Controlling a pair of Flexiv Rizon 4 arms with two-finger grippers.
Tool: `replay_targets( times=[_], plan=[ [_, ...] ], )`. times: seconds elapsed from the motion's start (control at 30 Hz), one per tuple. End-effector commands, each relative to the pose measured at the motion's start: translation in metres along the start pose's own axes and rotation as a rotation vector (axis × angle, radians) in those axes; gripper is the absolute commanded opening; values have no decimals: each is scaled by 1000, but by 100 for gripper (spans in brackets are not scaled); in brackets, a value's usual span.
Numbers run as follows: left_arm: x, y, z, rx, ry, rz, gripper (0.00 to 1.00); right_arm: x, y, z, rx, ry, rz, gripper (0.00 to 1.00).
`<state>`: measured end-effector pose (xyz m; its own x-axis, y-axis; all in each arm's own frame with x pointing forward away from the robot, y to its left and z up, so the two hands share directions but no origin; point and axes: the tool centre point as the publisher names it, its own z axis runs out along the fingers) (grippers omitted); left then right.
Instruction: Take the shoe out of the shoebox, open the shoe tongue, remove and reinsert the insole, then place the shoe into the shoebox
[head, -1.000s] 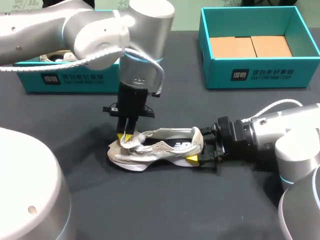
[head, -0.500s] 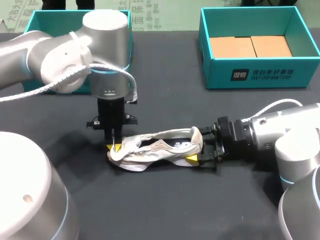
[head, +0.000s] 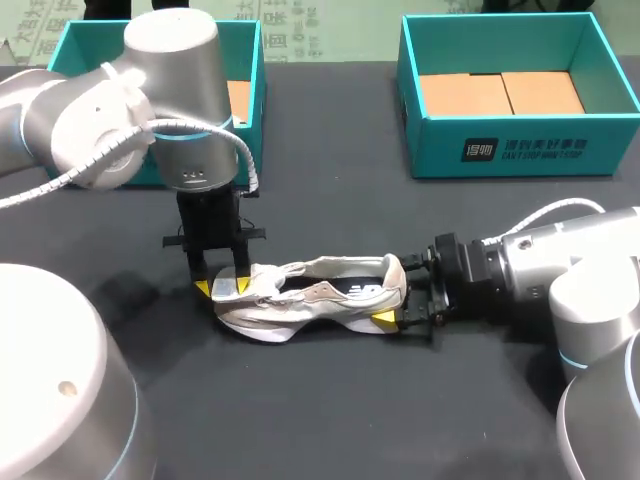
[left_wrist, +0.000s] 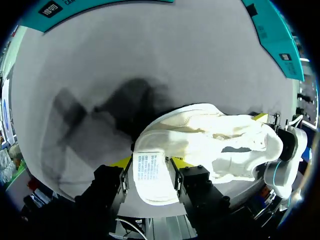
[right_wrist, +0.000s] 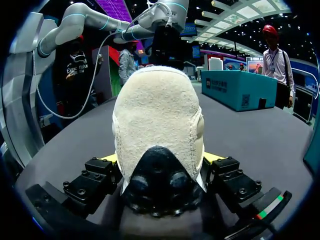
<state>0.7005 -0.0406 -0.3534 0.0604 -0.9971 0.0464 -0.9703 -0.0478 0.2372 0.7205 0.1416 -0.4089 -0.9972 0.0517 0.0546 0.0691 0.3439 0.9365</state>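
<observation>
On the table (head: 350, 200) lies the shoe (head: 310, 300) — left gripper (head: 223, 287) straddling its tongue (left_wrist: 150, 172); right gripper (head: 398, 295) clamped on its heel (right_wrist: 157, 130).

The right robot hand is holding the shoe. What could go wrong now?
The left hand straddles the tongue, and the right hand grips the heel of the shoe. If the left hand pulls now, the tongue might slip out. The fingers are not closed on the tongue, so it could easily pop free.
</observation>
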Motion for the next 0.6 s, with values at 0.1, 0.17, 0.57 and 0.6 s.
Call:
replay_targets(
  times=[0.1, 0.17, 0.57, 0.6],
  plan=[
    [13, 14, -27, 69, -1, 52, 45, 0, 0, 2, 4, 0, 0, 0],
    [20, 15, -33, 87, -11, 69, 44, 0, 0, 2, 4, 0, 0, 0],
    [39, 29, -90, 144, 26, 239, 43, 0, 0, 2, 4, 0, 0, 0],
    [39, 32, -100, 131, 47, 288, 43, 0, 0, 2, 4, 0, 0, 0]
  ],
)
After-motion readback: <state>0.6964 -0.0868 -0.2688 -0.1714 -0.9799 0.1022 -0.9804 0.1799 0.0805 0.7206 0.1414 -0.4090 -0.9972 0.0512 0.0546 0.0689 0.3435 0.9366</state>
